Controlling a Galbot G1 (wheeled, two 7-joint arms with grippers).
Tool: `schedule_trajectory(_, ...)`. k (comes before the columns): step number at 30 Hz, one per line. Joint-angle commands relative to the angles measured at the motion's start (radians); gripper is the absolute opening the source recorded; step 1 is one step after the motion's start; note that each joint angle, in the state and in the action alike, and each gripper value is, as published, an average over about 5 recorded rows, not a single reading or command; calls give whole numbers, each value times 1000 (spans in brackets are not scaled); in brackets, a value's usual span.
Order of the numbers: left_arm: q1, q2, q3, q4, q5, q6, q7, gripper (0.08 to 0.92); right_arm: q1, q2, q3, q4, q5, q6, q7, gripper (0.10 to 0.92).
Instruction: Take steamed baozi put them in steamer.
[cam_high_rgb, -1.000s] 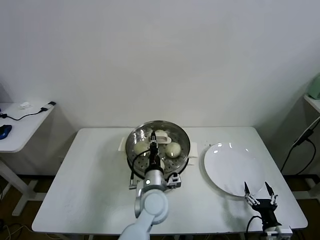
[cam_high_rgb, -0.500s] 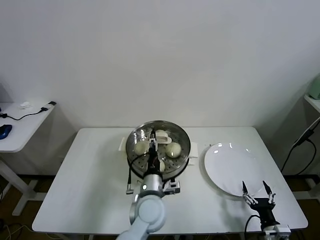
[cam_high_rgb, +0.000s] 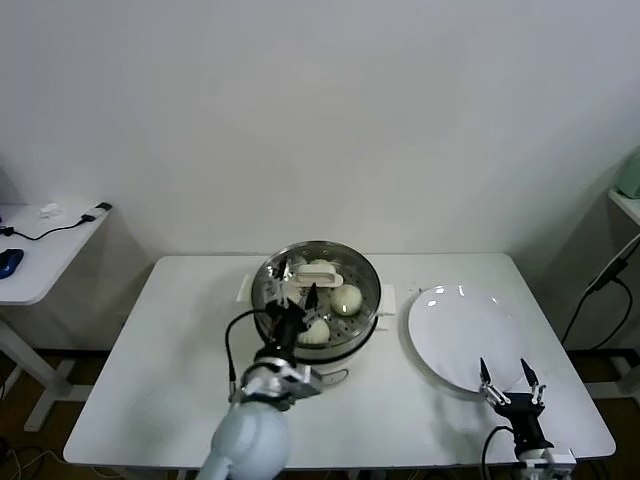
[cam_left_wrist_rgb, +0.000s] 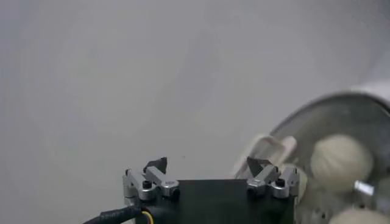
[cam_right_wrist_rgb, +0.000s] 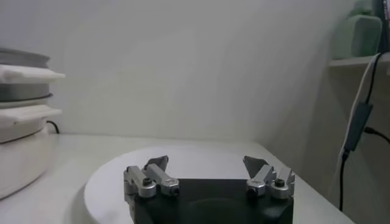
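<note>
Left pincer (cam_high_rgb: 296, 291) hangs spread, holding nothing, over the round shiny steel steamer (cam_high_rgb: 366, 278) holding pale cream-white domed baozi (cam_high_rgb: 346, 299); right pincer (cam_high_rgb: 508, 372) rests spread beside the flat white plate (cam_high_rgb: 455, 330).

Left gripper (cam_high_rgb: 296, 291) raised at table centre, jaws spread, holding nothing; right gripper (cam_high_rgb: 507, 372) low at right, jaws spread, idle.

Steamed baozi (cam_high_rgb: 345, 299) in steamer (cam_high_rgb: 366, 275); plate (cam_high_rgb: 465, 335) right of steamer.
</note>
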Motion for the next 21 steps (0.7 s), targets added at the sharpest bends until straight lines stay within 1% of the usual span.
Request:
schedule_trajectory(1,199,62,-450,-84,-1042,-399,-85,823,3,8,-15,-6,27,40,28,823)
schedule_trajectory(5,238,123,-562,2,-1202,-440,-69,823,3,6,-21,-9,31,45,39,823)
schedule_trajectory(9,243,163,-595,126,-1225,-484,-51,823,6,4,-23,-12,42,63,43,823)
schedule_trajectory(15,222,178,-551,324,-1169,-593,-24,823,10,3,-31,-18,52,79,40,823)
schedule_trajectory(21,211,162,-498,457,-1093,-678,-20,823,6,4,-36,-23,51,68,37,823)
